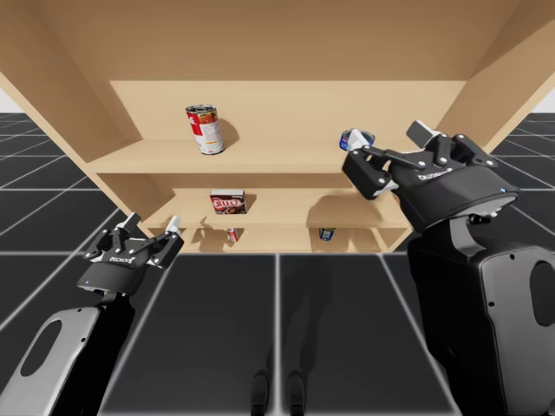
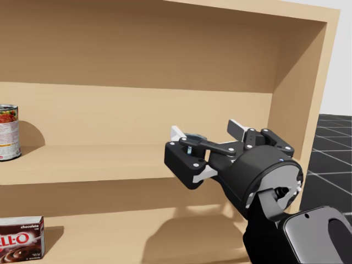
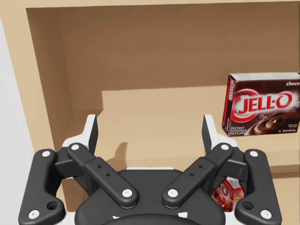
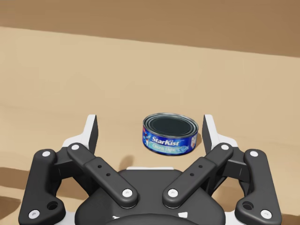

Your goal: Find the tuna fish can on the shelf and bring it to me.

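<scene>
Right end effector point(image 4: 150, 123) spread wide; flat blue can point(image 4: 169, 135) ahead, on shelf point(image 4: 70, 70).

You face a shelf unit point(image 1: 286, 43) of light tan wood with a plain back panel. Its left wall point(image 1: 52, 78) and right wall point(image 1: 512, 69) angle outward in the high view. Three boards run across it: an upper board point(image 1: 277, 147), a middle board point(image 1: 286, 206) and a lower board point(image 1: 277, 236). The floor point(image 1: 208, 329) is glossy black tile with a pale grid. Lighting is even, and soft shadows lie on the boards. Past the right wall in the head view you see a white backdrop point(image 2: 341, 55).
</scene>
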Controlling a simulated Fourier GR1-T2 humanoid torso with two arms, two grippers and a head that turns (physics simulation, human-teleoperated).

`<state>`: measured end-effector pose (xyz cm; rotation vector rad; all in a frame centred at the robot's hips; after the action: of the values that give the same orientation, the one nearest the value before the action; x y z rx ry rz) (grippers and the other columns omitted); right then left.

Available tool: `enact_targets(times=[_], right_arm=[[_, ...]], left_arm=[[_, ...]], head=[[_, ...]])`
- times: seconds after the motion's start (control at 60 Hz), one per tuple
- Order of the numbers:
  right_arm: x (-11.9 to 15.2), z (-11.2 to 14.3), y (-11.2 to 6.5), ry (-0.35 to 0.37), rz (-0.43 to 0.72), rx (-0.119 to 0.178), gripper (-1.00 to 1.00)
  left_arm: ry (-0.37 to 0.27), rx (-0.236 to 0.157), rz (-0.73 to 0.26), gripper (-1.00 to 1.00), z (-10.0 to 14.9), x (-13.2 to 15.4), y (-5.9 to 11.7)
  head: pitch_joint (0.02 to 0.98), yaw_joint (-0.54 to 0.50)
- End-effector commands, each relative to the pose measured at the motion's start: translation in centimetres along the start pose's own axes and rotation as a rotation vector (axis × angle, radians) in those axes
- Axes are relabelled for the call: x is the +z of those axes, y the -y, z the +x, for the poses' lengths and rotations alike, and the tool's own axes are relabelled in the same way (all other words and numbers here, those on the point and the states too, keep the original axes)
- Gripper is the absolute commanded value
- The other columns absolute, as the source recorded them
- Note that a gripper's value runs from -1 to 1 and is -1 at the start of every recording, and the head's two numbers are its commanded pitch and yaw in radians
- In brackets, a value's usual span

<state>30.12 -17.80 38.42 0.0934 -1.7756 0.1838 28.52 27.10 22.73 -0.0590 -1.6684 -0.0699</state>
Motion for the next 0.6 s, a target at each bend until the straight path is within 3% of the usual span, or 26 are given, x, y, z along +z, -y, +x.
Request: enact_targets(times=[0.017, 0.6], right_arm=[[-1.7, -0.5, -0.4, -0.118, 0.017, -0.015, -1.0], [-6.7, -3.2, 1.0, -0.258, -0.043, -0.021, -1.0]], left_arm=[[-0.002, 0.001, 0.0, -1.0, 0.0, 0.0, -0.1], [-0.006, 0.007, -0.003, -1.0, 0.0, 0.0, -0.2]], head=[[0.259, -0.25], [0.27, -0.23]])
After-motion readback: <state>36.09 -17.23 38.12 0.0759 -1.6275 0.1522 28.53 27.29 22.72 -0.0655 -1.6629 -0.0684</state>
